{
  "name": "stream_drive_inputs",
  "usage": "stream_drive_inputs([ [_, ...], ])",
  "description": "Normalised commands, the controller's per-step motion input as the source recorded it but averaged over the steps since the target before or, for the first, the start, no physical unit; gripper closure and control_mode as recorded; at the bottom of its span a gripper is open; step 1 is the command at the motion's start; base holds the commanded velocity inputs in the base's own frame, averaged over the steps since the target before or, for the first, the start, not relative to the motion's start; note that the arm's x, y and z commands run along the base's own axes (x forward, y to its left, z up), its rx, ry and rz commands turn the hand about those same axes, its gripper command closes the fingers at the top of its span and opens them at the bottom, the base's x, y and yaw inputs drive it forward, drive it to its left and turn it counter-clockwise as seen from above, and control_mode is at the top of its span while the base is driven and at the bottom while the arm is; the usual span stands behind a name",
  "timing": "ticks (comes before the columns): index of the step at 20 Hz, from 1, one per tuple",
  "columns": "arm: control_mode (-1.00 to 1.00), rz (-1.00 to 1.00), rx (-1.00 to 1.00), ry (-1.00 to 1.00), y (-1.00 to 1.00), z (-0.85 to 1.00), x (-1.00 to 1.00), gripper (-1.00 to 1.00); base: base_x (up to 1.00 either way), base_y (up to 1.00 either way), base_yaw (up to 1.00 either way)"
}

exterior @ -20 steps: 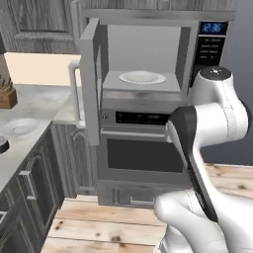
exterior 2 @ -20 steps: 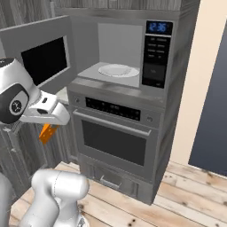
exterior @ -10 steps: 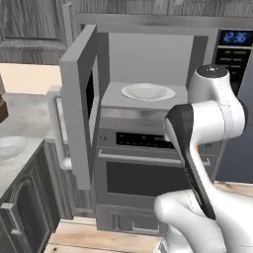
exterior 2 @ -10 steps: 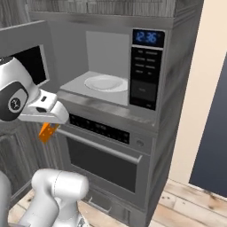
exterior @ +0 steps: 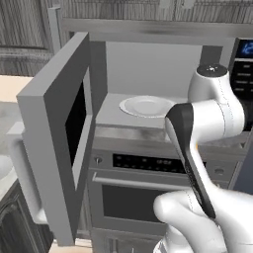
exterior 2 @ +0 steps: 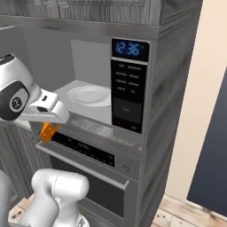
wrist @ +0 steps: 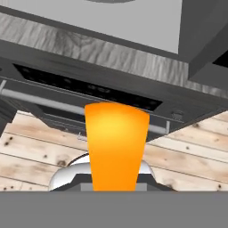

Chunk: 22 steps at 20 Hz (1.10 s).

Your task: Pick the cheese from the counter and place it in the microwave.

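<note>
1. We see the cheese [exterior 2: 48, 131] at the left of the right base frame, pinched in the claw [exterior 2: 49, 128] just under the white wrist; in the hand frame it fills the lower centre as an orange slab [wrist: 116, 147].
2. The claw is closed on the cheese; its fingertips are hidden behind the block, so we judge this from the cheese hanging there unsupported.
3. We judge the cheese light and stiff, a little slick, with flat faces that suit a pinch across the wedge, as it is held now.
4. The microwave [exterior: 148, 74] stands open in the upper middle of the left base frame, its door [exterior: 57, 143] swung out to the left.
5. A white plate [exterior: 147, 105] lies on its floor, centre of the cavity.
6. The cheese hangs below the cavity's lower lip, level with the oven panel [exterior 2: 84, 148]; we think it must rise before going in.
7. Room is tight: the door at left, the button panel [exterior 2: 128, 95] at right, the roof above.
</note>
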Motion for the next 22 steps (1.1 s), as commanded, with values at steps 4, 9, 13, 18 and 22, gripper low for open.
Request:
stream_drive_inputs([
  [4, 1.0, 0.0, 0.0, 0.0, 0.0, 0.0, 0.0, 1.0, 0.0, 0.01, 0.08],
  [9, -1.0, 0.01, 0.0, -0.12, -0.01, 0.0, 0.78, 1.0, 0.0, 0.0, 0.0],
  [13, -1.0, 0.0, 0.03, -0.17, -0.15, 0.0, 1.0, 1.0, 0.0, 0.0, 0.0],
  [18, -1.0, 0.0, 0.03, -0.01, 0.0, -0.02, 1.0, 1.0, 0.0, 0.0, 0.0],
  [22, -1.0, 0.0, 0.04, 0.0, 0.0, 0.0, 1.0, 1.0, 0.0, 0.0, 0.0],
])
